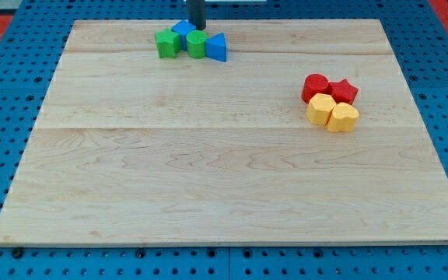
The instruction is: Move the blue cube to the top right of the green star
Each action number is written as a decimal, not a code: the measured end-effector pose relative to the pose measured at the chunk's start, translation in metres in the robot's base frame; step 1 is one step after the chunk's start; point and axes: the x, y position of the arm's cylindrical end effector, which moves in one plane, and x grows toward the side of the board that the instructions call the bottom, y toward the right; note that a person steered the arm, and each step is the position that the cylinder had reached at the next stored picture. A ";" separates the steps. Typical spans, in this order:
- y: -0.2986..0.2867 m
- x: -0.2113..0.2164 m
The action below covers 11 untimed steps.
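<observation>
The dark rod's tip [197,29], a jawless end effector, touches the blue cube [182,32] behind the green star [167,43]; next push: leftward.

Pale wooden board [232,187], blue pegboard [6,93]

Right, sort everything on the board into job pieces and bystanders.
Job pieces: blue cube behind the greens; green star-shaped block; my tip, beside the blue cube.

Bystanders: green round block; blue wedge; two red blocks; two yellow blocks; wooden board.

Two red blocks [329,88] touch two yellow blocks [332,113] on the view's right.
</observation>
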 end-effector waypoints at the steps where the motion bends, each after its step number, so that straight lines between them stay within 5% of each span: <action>1: 0.000 0.037; 4: 0.065 0.054; 7: -0.028 0.066; 9: -0.010 0.039; 10: 0.050 -0.012; 11: -0.041 -0.027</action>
